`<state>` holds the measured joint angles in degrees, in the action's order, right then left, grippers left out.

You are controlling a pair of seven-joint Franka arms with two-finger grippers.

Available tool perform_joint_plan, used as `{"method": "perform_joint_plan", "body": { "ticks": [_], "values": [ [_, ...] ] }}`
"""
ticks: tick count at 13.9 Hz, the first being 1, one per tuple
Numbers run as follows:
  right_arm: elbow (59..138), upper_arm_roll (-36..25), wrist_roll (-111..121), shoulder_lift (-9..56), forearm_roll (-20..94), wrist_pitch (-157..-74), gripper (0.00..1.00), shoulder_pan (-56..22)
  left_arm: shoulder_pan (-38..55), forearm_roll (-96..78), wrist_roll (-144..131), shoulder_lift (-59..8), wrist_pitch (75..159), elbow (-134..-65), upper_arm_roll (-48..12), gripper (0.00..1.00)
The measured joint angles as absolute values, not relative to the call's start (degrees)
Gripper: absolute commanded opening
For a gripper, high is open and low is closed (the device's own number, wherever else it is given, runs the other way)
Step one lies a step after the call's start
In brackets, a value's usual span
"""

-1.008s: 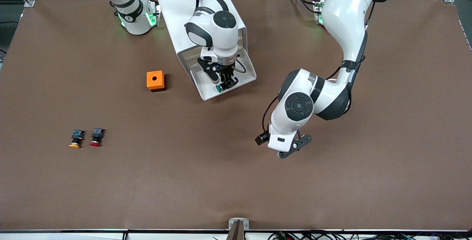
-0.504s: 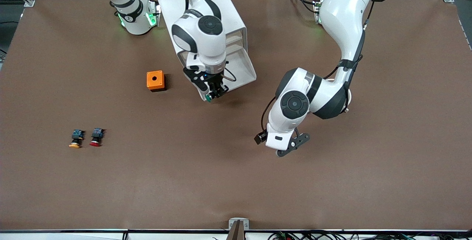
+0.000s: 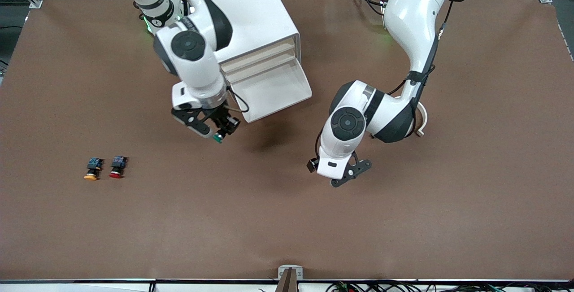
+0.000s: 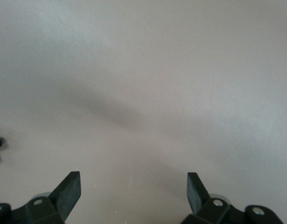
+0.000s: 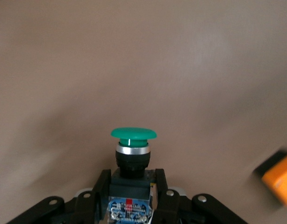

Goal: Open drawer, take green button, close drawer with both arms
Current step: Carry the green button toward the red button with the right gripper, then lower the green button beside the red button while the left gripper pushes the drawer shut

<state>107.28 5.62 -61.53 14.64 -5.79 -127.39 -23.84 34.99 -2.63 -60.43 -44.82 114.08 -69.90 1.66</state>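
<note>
While the bottom drawer (image 3: 276, 90) of the white cabinet (image 3: 251, 23) stands pulled out and looks bare inside, the right gripper (image 3: 218, 131) hangs over the brown table (image 3: 287, 220) just off the cabinet's lower corner, toward the right arm's end, clamped on the green button (image 3: 218, 138). In the right wrist view the fingers (image 5: 102, 186) press the black-and-blue body from both sides, with the green cap (image 5: 133, 134) pointing away from the wrist.

By that, the take step looks to be in hand: the button is out of the drawer and not yet set down. Next, I judge, it needs a spot on the table, perhaps by the yellow-capped button (image 3: 92, 169) and red-capped button (image 3: 117, 167), which lie well apart from the cabinet, nearer the front camera. After that the drawer must be pushed shut.

Over bare table off the drawer's open end, toward the left arm's end, the left gripper (image 3: 347, 176) waits with its fingers spread wide and nothing between them, as the left wrist view shows (image 4: 133, 189).

An orange box (image 5: 280, 179) shows only as a blurred corner in the right wrist view; the right arm covers it from the front. How firmly the button sits in the grip is hard to tell.
</note>
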Motion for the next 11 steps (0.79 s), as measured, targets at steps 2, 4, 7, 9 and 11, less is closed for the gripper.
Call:
{"method": "perform_joint_plan", "body": {
  "ticks": [2,4,7,9,11],
  "values": [
    [107.6,5.4,-48.7,14.8,-3.6,-127.4,0.00,-18.7,36.9,-2.6,-60.6,-44.9,114.2,-70.8,1.6,1.00],
    [107.8,5.3,-38.2,15.0,-3.2,-127.4,0.00,-13.4,38.8,-2.6,-60.7,-45.0,116.1,-72.2,1.6,1.00],
    [108.0,5.2,-26.6,15.6,-3.1,-127.8,0.00,-6.9,40.4,-2.6,-60.7,-45.3,119.3,-74.7,0.3,1.00],
    [108.4,5.1,-20.2,16.4,-3.1,-129.7,0.00,-3.1,40.4,-2.6,-60.6,-45.3,119.5,-75.6,-1.7,1.00],
    [110.2,5.1,-15.1,17.5,-3.1,-133.7,0.00,0.3,40.5,-2.6,-60.2,-45.3,119.6,-76.3,-3.9,1.00]
  ]
}}
